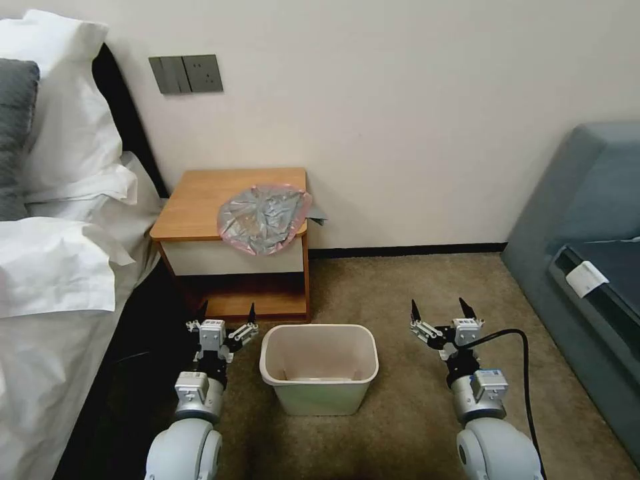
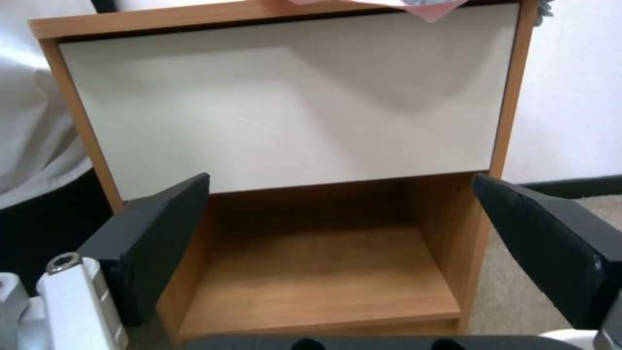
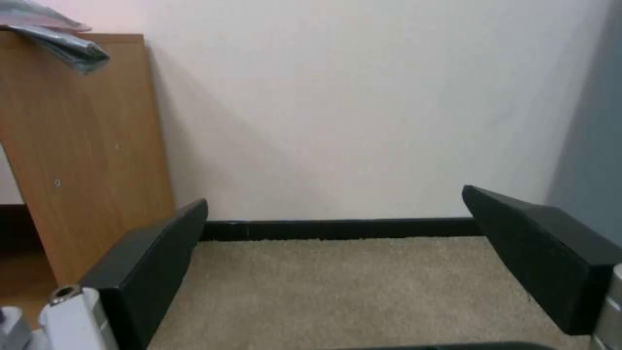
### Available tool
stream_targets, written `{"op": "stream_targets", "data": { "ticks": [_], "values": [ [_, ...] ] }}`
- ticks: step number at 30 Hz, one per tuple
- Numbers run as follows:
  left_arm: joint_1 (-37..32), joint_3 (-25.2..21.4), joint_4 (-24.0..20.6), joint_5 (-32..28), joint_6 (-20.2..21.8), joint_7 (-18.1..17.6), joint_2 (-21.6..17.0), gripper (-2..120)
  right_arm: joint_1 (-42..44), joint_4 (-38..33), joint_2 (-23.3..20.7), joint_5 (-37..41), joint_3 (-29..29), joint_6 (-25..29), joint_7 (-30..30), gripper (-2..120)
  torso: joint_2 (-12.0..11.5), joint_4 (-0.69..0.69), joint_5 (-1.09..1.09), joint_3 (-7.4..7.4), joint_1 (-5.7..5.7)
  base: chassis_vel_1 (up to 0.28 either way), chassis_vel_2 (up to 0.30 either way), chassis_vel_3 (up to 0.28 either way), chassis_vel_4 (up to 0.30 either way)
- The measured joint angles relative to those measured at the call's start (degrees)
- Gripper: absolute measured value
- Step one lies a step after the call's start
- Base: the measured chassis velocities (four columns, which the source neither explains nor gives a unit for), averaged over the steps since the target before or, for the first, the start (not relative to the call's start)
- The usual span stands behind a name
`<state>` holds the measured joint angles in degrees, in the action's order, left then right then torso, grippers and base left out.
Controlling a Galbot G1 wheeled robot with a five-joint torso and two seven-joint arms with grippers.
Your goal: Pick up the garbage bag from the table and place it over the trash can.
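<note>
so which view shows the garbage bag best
The head view: the whole garbage bag lies spread on the table, overhanging its front corner. The left wrist view catches a pink edge; the right wrist view a grey fold.

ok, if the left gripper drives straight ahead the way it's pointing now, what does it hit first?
Probably the nightstand. The left gripper, open, faces its white drawer front and the open shelf below. The line looks aimed near the drawer's lower edge, so depth decides whether it meets the drawer front or enters the shelf.
</note>
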<state>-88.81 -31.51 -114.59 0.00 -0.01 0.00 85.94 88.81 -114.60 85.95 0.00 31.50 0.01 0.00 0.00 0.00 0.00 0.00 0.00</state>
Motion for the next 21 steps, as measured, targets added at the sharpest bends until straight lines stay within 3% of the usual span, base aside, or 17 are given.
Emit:
{"op": "stream_targets", "data": {
  "ticks": [18, 21],
  "values": [
    [-0.2, 0.0, -0.3, -0.1, 0.0, 0.0, 0.0, 100, 0.8, -0.8, 0.1, 0.1, 0.2, 0.2, 0.0, 100, 0.0, 0.02, 0.01, 0.0, 0.0, 0.0, 0.0, 0.0, 0.0],
    [-2.8, -0.7, -4.0, -1.7, -0.7, -0.3, -0.7, 100, 5.3, -5.6, 0.6, 0.9, 1.4, 1.9, -0.6, 100, 0.0, 0.0, -0.01, 0.0, 0.0, 0.0, 0.0, 0.0, 0.0]
  ]
}}
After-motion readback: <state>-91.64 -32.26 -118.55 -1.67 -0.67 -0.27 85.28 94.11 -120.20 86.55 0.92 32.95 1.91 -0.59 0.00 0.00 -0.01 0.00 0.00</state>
